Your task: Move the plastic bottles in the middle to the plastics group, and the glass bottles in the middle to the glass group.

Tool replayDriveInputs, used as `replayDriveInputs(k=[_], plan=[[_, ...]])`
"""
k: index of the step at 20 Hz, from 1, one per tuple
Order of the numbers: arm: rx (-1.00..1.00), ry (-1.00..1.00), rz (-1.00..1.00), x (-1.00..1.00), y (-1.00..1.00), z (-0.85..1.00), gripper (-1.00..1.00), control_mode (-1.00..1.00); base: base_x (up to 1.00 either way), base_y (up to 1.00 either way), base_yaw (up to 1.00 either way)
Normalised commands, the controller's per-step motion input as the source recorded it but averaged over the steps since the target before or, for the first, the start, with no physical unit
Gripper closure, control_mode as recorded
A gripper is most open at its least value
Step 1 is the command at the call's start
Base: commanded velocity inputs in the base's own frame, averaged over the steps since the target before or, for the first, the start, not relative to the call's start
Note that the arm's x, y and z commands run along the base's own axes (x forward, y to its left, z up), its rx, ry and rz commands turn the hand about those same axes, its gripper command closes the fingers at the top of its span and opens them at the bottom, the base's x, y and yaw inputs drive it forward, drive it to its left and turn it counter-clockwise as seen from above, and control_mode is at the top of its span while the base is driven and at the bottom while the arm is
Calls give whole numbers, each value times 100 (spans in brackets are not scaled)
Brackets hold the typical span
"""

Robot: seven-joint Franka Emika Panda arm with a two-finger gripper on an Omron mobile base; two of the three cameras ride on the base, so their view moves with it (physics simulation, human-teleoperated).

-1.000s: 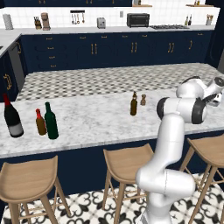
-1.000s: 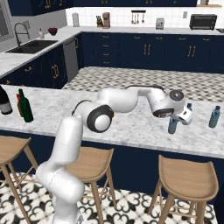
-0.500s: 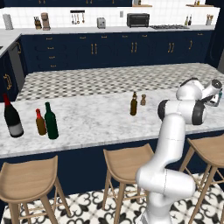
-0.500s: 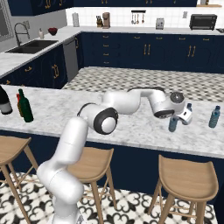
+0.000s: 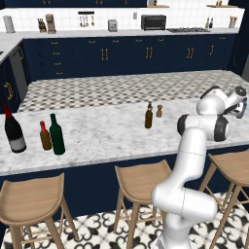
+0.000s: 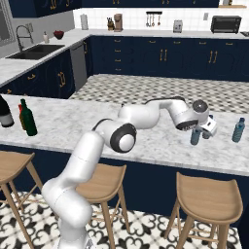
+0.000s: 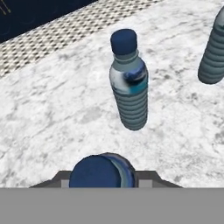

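The jaws grip the small water bottle (image 7: 101,171) by its body below the cap, now nearer the teal plastic bottles (image 7: 129,87) on the bench (image 7: 52,109).

The held water bottle (image 7: 101,171) shows its cap and part of its body.

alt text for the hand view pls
Looking down along the gripper, its fingers clasp a plastic bottle with a dark blue cap at the bottom edge. A second ribbed water bottle stands upright on the marble counter beyond it, a third at right.
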Motion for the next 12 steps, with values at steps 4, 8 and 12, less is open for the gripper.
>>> replayDriveInputs(k=[4, 8, 12], plan=[[0, 18, 0, 0, 3, -52, 100, -100, 0, 0, 0], [0, 20, 0, 0, 2, -54, 100, -100, 0, 0, 0], [0, 21, 0, 2, 2, -56, 100, -100, 0, 0, 0]])
